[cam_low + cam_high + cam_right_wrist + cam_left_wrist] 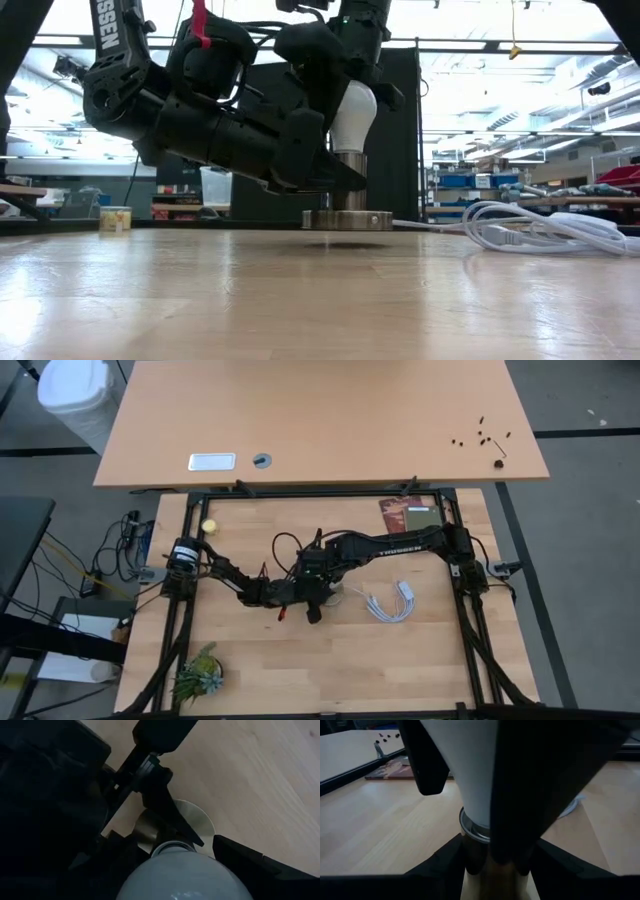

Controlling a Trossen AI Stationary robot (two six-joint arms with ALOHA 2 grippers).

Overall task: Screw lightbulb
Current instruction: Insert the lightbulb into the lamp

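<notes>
My right gripper (352,85) pinches the lightbulb (352,115) dome from above; my left gripper (335,178) clasps the socket (347,219) post beneath it.

Light wooden plank table (400,660). On it: round flat grey-metal socket disc (347,219) near centre, coiled white cable (392,602) beside it, small green plant (198,672), brown booklet (408,515), small yellow jar (209,526).
</notes>
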